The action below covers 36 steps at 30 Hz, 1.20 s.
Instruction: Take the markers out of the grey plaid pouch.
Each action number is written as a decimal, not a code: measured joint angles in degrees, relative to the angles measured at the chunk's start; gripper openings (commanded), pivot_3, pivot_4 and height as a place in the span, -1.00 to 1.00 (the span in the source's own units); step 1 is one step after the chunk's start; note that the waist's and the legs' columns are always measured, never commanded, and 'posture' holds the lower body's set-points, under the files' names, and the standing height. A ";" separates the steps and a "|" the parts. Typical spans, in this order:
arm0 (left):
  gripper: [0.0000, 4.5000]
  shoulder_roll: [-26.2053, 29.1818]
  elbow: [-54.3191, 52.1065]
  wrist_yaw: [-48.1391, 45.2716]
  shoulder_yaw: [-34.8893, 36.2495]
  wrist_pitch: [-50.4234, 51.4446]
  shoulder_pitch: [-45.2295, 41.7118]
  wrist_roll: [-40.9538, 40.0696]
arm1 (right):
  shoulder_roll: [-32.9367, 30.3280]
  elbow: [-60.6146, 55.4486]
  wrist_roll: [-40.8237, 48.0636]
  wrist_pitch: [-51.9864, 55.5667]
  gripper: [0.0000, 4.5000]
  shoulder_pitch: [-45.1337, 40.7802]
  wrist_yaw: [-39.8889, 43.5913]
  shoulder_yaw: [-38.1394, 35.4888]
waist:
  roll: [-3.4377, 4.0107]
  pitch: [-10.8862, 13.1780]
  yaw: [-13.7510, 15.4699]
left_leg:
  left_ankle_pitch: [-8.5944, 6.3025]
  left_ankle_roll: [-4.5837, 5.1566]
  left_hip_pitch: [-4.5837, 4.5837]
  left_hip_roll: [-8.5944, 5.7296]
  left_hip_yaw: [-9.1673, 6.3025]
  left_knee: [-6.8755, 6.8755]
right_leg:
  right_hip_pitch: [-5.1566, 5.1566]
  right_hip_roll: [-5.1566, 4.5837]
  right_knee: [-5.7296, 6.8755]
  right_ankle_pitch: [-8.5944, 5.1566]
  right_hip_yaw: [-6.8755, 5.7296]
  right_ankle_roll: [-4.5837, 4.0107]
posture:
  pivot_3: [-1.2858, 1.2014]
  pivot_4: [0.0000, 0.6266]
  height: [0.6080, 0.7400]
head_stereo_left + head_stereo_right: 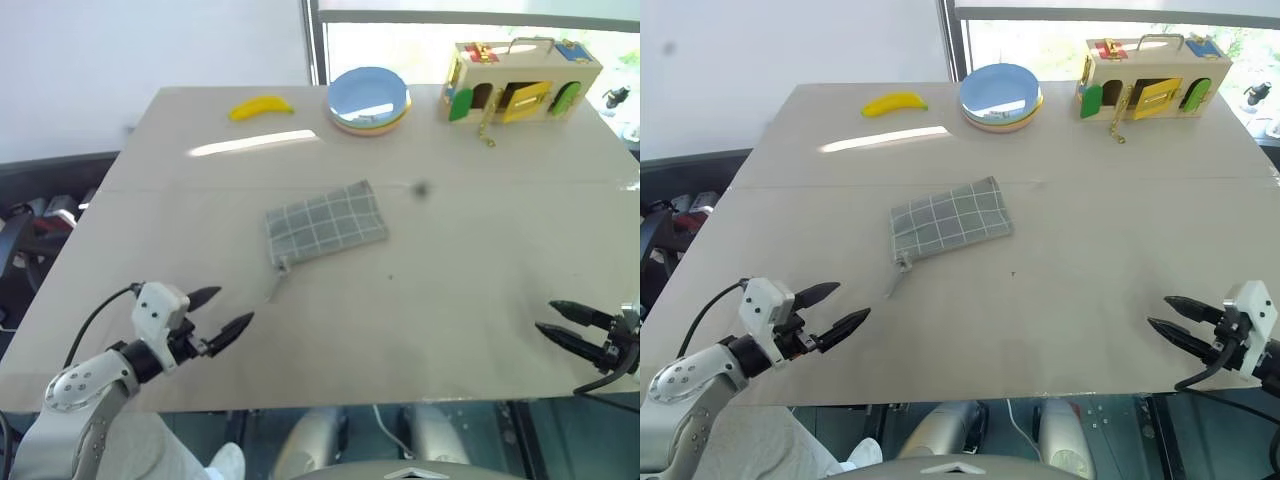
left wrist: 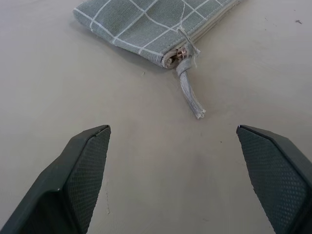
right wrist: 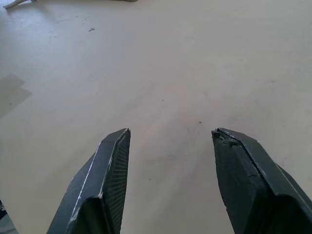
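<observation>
In the middle of the big tan table [image 1: 450, 330] lies the grey plaid pouch [image 1: 326, 222], flat and a little turned, with thin pale lines making squares on it. Its zipper looks closed, and no markers can be seen. A grey zipper pull [image 2: 189, 91] sticks out from one corner of the pouch and rests on the table, pointing toward the near edge. There are no words or labels to read on the pouch. The left gripper [image 1: 220, 318] hangs over the near left part of the table, close to the zipper pull but not touching it. Its two black fingers [image 2: 80, 180] are spread far apart, with nothing between them. The right gripper [image 1: 1167, 315] hangs over the near right part of the table, well apart from the pouch. Its fingers [image 3: 109, 185] are also apart, with only bare table under them. At the far side of the table there is a yellow banana [image 1: 261, 107], and beside it a stack of plates [image 1: 369, 98] with a blue one on top. Farther right stands a wooden box [image 1: 520, 80] with little coloured doors and locks. If it has any writing on it, it is too small to read.
</observation>
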 measured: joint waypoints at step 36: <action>0.92 -1.96 3.86 2.42 0.04 -5.08 -5.46 10.34 | 0.22 -8.19 4.16 7.22 0.19 1.35 -1.18 -0.02 | 0.00 -0.01 0.09 | 0.06 -0.10 0.03 -0.01 -0.01 0.05 | 0.01 0.01 0.07 0.01 -0.02 0.01 | 0.03 -0.52 1.00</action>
